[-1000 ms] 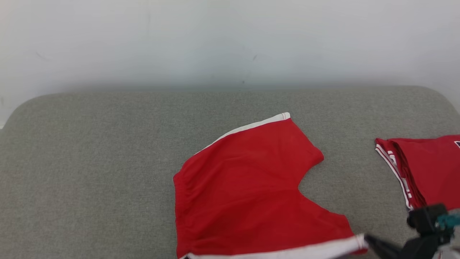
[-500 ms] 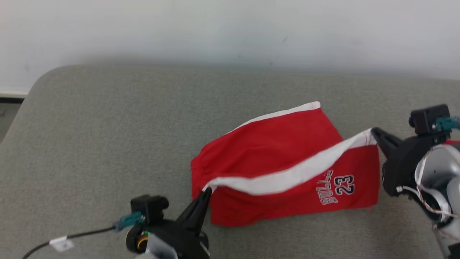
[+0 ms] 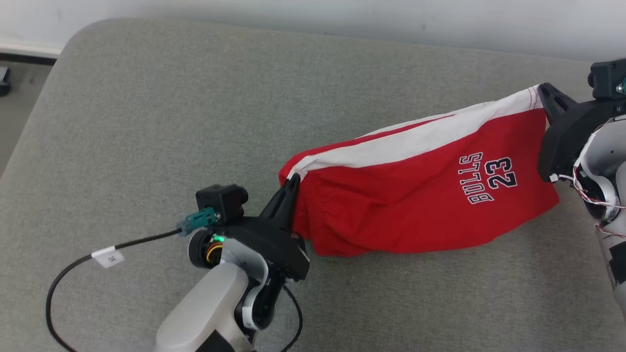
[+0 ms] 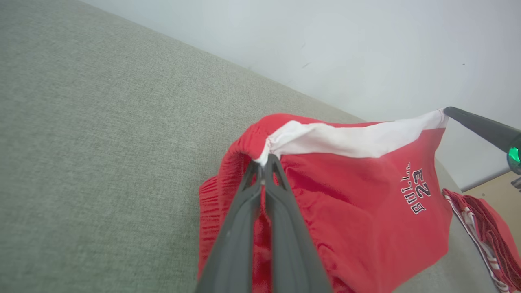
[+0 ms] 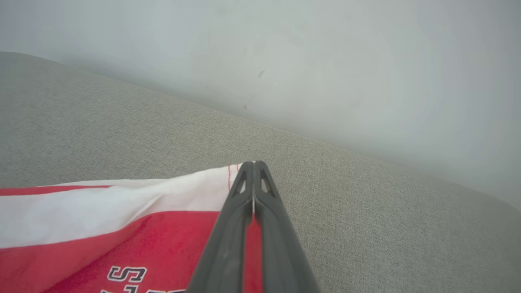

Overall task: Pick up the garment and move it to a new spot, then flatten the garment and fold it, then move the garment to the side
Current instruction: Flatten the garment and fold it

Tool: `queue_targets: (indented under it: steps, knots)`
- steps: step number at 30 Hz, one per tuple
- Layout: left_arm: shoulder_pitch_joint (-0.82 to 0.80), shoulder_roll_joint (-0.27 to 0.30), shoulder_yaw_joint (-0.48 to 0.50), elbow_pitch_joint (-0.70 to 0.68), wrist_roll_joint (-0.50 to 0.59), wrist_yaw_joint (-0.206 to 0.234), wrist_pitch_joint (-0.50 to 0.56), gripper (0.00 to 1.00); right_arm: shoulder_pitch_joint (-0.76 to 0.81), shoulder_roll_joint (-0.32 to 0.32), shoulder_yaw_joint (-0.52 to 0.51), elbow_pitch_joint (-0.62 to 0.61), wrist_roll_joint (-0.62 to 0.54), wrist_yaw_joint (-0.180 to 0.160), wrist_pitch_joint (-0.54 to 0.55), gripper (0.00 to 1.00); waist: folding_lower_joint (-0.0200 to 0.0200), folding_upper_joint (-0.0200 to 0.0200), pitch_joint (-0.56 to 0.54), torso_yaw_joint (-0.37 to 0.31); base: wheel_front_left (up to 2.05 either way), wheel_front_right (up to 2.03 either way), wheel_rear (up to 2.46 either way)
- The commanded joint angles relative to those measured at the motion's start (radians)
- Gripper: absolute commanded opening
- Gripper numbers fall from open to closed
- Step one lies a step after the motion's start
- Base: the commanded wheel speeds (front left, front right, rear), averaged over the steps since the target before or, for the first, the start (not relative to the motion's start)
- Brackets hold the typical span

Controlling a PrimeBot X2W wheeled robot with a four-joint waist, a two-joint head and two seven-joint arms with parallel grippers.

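The garment [image 3: 415, 195] is a pair of red shorts with a white side band and "BULLS 23" lettering, stretched between my two grippers above the grey cushion. My left gripper [image 3: 292, 180] is shut on the white band's corner by the waistband [image 4: 266, 156]. My right gripper [image 3: 542, 89] is shut on the band's other end at the leg hem [image 5: 252, 163]. The garment [image 4: 358, 203] hangs folded over below the taut band, its lower edge resting on the cushion. The right gripper's dark finger [image 4: 476, 126] shows in the left wrist view too.
The grey cushioned surface [image 3: 146, 122] reaches a pale wall [image 5: 285, 49] behind. A second folded red garment [image 4: 488, 219] lies past the held one. A black cable with a white tag [image 3: 108, 256] trails from my left wrist. Floor [image 3: 19, 83] shows beyond the cushion's left edge.
The head camera has tilted down and shifted. Both grippers have lifted the white band farther up and right, the shorts have folded over, and the lettering side now faces up.
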Motion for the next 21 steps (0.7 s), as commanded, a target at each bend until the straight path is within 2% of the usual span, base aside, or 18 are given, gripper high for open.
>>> queue_targets:
  steps: [1,9,15,16,17,18,19,21]
  knots:
    - [-0.03,-0.015,0.0,0.011,-0.008,0.004,0.0,0.0,-0.021,0.005,0.011,0.026,-0.013,-0.002,-0.018,0.0,-0.0003,-0.0002,0.04,0.038,0.0,0.0,0.0]
    - [-0.09,-0.038,-0.011,0.061,-0.026,0.016,0.017,0.0,-0.088,0.003,0.042,0.117,-0.041,-0.002,-0.07,0.0,-0.0003,-0.0002,0.057,0.053,0.0,0.0,0.0]
    - [-0.122,-0.047,-0.018,0.095,-0.047,0.031,0.022,0.0,-0.127,0.02,0.017,0.204,-0.103,-0.002,-0.117,0.0,-0.0003,-0.0002,0.072,0.059,0.0,0.0,0.0]
    - [-0.126,-0.048,-0.021,0.099,-0.05,0.032,0.021,0.02,-0.131,0.026,0.007,0.218,-0.108,-0.002,-0.125,0.0,-0.0003,-0.0002,0.074,0.06,0.0,0.0,0.0]
    - [-0.13,-0.049,-0.025,0.103,-0.053,0.033,0.018,0.23,-0.138,0.032,-0.003,0.231,-0.112,-0.002,-0.136,0.0,-0.0003,-0.0002,0.076,0.061,0.0,0.0,0.0]
    - [-0.135,-0.05,-0.028,0.107,-0.053,0.032,0.012,1.0,-0.143,0.038,-0.01,0.24,-0.116,-0.002,-0.148,0.4,-0.0003,-0.0002,0.078,0.062,0.0,0.0,0.0]
    - [-0.139,-0.05,-0.029,0.109,-0.058,0.033,0.004,1.0,-0.145,0.047,-0.019,0.253,-0.113,-0.002,-0.157,1.0,-0.0003,-0.0002,0.079,0.063,0.0,0.0,0.0]
    - [-0.144,-0.051,-0.036,0.112,-0.062,0.024,-0.011,1.0,-0.149,0.058,-0.021,0.269,-0.115,-0.002,-0.171,1.0,-0.0003,-0.0002,0.078,0.063,0.0,0.0,0.0]
